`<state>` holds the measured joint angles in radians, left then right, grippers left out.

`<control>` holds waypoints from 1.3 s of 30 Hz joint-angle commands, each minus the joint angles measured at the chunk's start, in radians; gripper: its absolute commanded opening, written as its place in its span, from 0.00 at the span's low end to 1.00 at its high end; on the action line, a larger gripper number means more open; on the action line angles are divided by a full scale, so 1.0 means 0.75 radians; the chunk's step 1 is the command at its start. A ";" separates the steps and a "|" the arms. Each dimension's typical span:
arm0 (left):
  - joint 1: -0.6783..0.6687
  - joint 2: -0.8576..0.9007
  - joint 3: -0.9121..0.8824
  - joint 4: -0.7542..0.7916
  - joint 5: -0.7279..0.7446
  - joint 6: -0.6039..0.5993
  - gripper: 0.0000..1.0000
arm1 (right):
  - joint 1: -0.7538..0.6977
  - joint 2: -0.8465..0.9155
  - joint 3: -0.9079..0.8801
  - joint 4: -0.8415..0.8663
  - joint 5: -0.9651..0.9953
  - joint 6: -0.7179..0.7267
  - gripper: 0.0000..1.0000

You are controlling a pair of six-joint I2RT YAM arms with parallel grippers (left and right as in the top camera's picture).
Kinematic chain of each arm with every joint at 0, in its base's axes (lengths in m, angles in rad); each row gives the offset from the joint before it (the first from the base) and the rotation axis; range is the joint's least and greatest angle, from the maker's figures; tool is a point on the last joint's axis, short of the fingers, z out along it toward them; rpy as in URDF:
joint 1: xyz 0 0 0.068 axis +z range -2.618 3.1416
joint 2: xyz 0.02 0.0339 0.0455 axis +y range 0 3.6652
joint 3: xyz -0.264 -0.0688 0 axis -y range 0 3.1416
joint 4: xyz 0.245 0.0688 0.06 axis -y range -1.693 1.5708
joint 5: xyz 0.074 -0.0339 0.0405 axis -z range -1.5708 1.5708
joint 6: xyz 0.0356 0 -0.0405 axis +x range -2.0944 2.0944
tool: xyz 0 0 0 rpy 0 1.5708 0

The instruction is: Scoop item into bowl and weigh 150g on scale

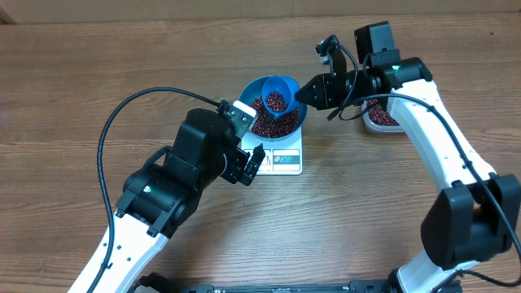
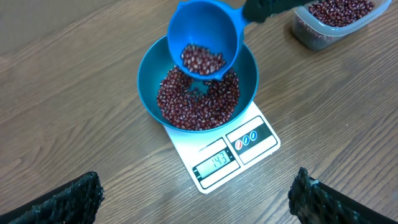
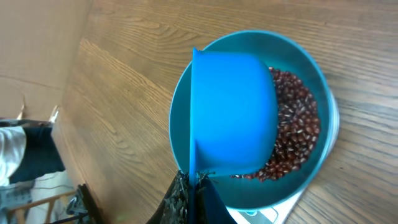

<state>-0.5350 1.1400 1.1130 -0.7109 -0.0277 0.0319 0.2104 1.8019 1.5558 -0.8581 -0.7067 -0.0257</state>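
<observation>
Many glossy red-brown beans (image 2: 199,102) cover the floor of the blue bowl (image 2: 149,93), which sits on the white scale (image 2: 193,149). More lie in the tilted blue scoop (image 2: 205,28) over it, handle clenched by the right gripper (image 1: 313,89). Seen from overhead, a clear tub (image 1: 376,124) of beans stands apart at 3 o'clock from the bowl, bare table (image 1: 73,73) at 9 o'clock. The left gripper (image 1: 251,161) hangs released at 7 o'clock.

Glossy blue plastic bowl (image 2: 149,84), scoop (image 2: 202,25); matt wood-grain table (image 2: 62,93); smooth white scale (image 2: 183,146).
</observation>
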 commanded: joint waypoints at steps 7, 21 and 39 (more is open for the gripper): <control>0.006 -0.002 0.000 0.001 -0.008 -0.008 1.00 | 0.120 -0.164 0.049 -0.019 0.304 -0.003 0.04; 0.006 -0.002 -0.001 0.001 -0.008 -0.008 1.00 | 0.249 -0.174 0.049 0.001 0.593 -0.003 0.04; 0.006 -0.002 0.000 0.001 -0.008 -0.008 1.00 | 0.253 -0.173 0.049 0.029 0.712 0.005 0.04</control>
<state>-0.5350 1.1400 1.1130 -0.7109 -0.0277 0.0319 0.3946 1.7042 1.5581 -0.8528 -0.2035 -0.0257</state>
